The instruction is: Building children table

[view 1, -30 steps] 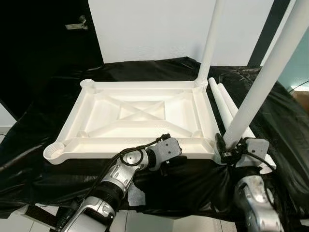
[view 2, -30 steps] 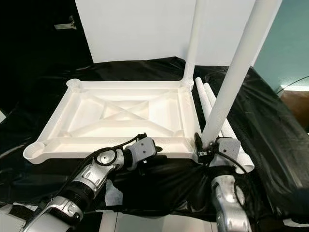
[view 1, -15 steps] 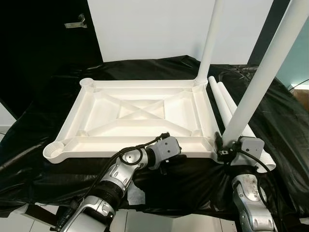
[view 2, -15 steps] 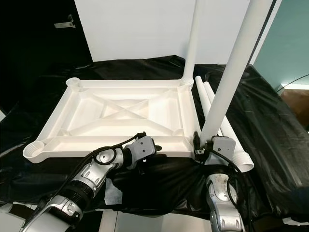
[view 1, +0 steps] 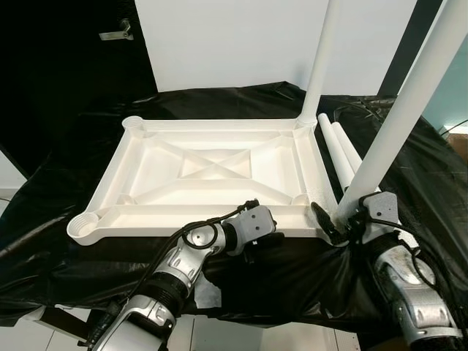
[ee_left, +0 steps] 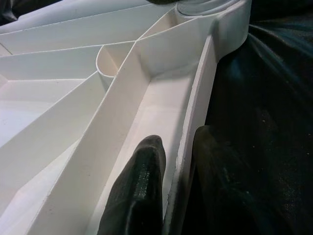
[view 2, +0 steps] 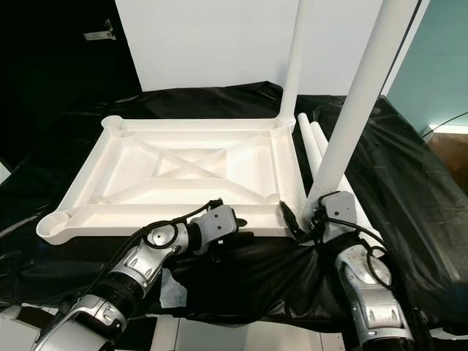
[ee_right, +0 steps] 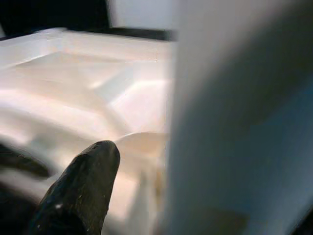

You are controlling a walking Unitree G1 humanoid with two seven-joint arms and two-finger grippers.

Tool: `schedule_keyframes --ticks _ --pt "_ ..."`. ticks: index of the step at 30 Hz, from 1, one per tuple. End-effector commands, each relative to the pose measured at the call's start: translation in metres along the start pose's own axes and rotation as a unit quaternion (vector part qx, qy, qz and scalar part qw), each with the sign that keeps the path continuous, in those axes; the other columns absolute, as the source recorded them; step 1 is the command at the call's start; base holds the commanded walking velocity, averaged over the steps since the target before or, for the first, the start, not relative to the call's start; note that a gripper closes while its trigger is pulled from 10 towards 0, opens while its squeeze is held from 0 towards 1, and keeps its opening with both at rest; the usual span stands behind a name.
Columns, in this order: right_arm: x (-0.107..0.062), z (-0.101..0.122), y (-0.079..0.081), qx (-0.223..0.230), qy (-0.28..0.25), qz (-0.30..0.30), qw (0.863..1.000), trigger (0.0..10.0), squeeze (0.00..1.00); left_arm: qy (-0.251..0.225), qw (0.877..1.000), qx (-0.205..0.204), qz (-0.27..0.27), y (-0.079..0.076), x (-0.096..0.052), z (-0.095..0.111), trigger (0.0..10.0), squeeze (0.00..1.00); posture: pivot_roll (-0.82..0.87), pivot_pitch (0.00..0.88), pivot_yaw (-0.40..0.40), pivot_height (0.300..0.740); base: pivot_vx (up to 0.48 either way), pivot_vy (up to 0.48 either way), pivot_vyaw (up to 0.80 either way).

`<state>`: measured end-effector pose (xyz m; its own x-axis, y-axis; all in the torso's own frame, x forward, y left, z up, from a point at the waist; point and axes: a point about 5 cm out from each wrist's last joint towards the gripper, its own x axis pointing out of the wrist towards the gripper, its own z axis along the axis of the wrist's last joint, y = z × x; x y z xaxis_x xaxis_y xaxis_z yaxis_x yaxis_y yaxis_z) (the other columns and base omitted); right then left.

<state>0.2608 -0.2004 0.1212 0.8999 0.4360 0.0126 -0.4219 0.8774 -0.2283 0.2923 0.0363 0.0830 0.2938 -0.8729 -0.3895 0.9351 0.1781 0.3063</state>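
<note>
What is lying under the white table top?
The table top lies upside down on a black plastic sheet. What supports the sheet is covered and cannot be seen.

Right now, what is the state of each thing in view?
Tabletop: upside down on black sheet.
Far leg: upright in corner socket.
Near leg: upright, right gripper at its base.
Spare legs: lying flat.
Left gripper: shut on tabletop's near rim.

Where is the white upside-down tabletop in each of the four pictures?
Left eye view: tabletop, centre, on black cloth.
Right eye view: centre, slightly left.
Left wrist view: its ribbed underside; left tool pinches the near rim.
Right wrist view: blurred, behind the leg.
Shared landmark: near right corner, where the leaning leg stands.
</note>
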Motion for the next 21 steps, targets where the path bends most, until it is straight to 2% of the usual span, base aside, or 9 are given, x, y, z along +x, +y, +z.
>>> schedule_keyframes --ticks 1,4,7,8,9,10,14,21 --pt "-0.001 0.002 -0.005 0.010 0.007 0.040 0.999 10.0 0.00 0.066 0.996 -0.057 -0.015 -0.025 0.002 -0.036 10.0 0.00 -0.07 0.015 -0.032 0.740 0.000 0.000 0.00" --pt "-0.001 0.002 -0.007 0.011 0.010 0.052 0.999 10.0 0.00 0.066 0.996 -0.057 -0.015 -0.025 0.002 -0.036 10.0 0.00 -0.07 0.015 -0.032 0.740 0.000 0.000 0.00" --pt "-0.001 0.003 -0.011 0.007 0.030 0.109 0.994 10.0 0.00 0.066 0.996 -0.057 -0.014 -0.024 0.002 -0.036 10.0 0.00 -0.07 0.020 -0.030 0.740 0.000 0.000 0.00" --pt "-0.002 0.003 -0.012 0.005 0.034 0.127 0.991 1.1 0.00 0.066 0.996 -0.057 -0.013 -0.025 0.002 -0.036 10.0 0.00 -0.07 0.020 -0.031 0.740 0.000 0.000 0.00" --pt "-0.002 0.003 -0.013 0.005 0.036 0.139 0.990 1.1 0.00 0.066 0.996 -0.058 -0.013 -0.024 0.002 -0.036 10.0 0.00 -0.07 0.021 -0.032 0.740 0.000 0.000 0.00" --pt "-0.003 0.004 -0.014 0.008 0.038 0.154 0.987 0.0 0.00 0.066 0.996 -0.059 -0.012 -0.024 0.001 -0.037 10.0 0.00 -0.07 0.021 -0.031 0.740 0.000 0.000 0.00" --pt "-0.004 0.003 -0.017 0.017 0.050 0.176 0.983 0.0 0.00 0.067 0.996 -0.060 -0.011 -0.025 0.000 -0.037 10.0 0.00 -0.07 0.021 -0.031 0.740 0.000 0.000 0.00" --pt "-0.002 0.003 -0.024 0.019 0.053 0.166 0.985 0.0 0.00 0.068 0.996 -0.060 -0.011 -0.024 -0.001 -0.038 10.0 0.00 -0.06 0.022 -0.019 0.740 0.000 0.000 0.00"
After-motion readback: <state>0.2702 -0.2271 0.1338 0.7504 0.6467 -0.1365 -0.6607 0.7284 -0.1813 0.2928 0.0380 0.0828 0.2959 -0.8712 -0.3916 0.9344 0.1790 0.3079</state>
